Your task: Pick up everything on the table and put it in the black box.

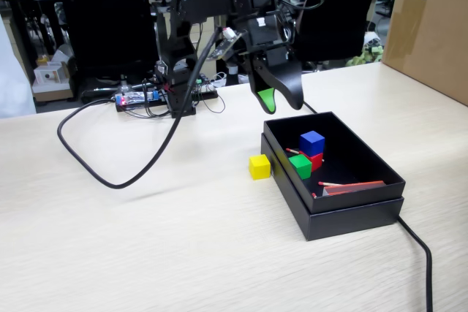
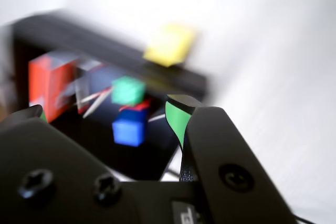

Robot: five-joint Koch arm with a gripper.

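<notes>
The black box (image 1: 351,213) lies on the beige table (image 1: 146,239) right of centre. Inside it sit the blue cube (image 1: 312,142), the red cube (image 1: 316,160) half under the blue one, and the green cube (image 1: 300,166). The yellow cube (image 1: 259,166) stands on the table against the box's left wall. My gripper (image 1: 281,103) hangs open and empty above the box's far left corner. In the wrist view the gripper (image 2: 107,109) frames the box (image 2: 173,77) with the blue cube (image 2: 129,131), green cube (image 2: 128,90), a sliver of red cube (image 2: 137,106) and the yellow cube (image 2: 169,44) outside.
Thin red-tipped sticks (image 1: 333,183) and a red flat piece (image 1: 355,188) lie in the box. A thick black cable (image 1: 110,173) loops over the table's left half; another cable (image 1: 420,253) runs off the front right. A brown carton (image 1: 428,31) stands far right.
</notes>
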